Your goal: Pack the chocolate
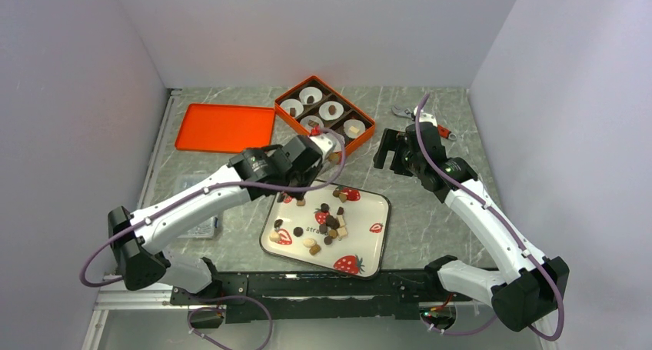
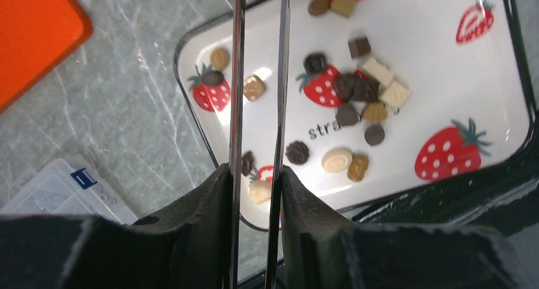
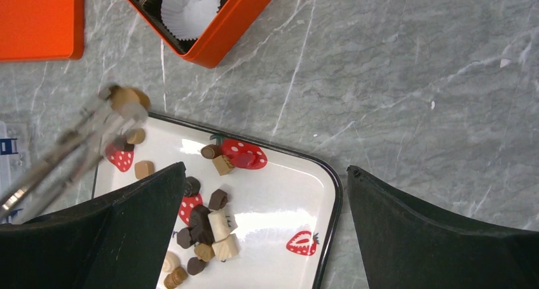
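Top camera: high at 6 o'clock, facing 12, far. Wrist cameras: close, looking down. All share the tray (image 1: 361,231).

Loose chocolate (image 1: 332,221) on tray (image 1: 363,236) — orange box (image 1: 294,88) beyond

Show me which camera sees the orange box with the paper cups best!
The top external view. It shows almost the whole orange box, its white paper cups and a few chocolates inside. The right wrist view catches just one corner of the box with one cup. The left wrist view does not show it.
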`<control>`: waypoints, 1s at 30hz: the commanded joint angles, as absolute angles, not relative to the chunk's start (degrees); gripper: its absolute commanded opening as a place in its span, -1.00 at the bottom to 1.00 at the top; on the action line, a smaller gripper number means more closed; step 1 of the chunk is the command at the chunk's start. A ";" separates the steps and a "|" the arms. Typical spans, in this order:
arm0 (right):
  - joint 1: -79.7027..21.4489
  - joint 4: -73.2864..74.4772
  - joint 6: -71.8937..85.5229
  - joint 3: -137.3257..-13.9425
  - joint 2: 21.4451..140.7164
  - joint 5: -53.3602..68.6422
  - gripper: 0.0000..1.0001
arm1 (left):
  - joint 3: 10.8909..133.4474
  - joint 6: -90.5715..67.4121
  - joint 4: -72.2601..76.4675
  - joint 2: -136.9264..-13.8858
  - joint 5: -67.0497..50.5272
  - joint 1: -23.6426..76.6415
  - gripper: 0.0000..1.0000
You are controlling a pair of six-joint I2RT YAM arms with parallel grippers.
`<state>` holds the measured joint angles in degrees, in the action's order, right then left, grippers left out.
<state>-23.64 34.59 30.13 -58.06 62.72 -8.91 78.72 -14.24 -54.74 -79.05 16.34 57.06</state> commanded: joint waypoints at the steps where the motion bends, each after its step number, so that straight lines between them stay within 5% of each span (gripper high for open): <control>1: -23.38 33.62 29.53 -58.96 61.14 -9.93 0.99 | 86.29 -13.06 -52.05 -82.22 15.65 52.93 -0.40; 15: -23.29 33.55 28.39 -59.64 61.37 -9.93 0.99 | 104.30 -10.15 -53.54 -100.62 12.53 44.57 -0.41; 30: -23.15 32.44 28.30 -58.97 62.44 -9.43 0.99 | 104.49 -8.70 -50.79 -106.89 11.28 42.34 -0.40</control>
<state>-23.55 34.52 29.02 -58.08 62.63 -8.88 103.18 -9.85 -53.76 -106.21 11.84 42.96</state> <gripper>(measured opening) 0.994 0.342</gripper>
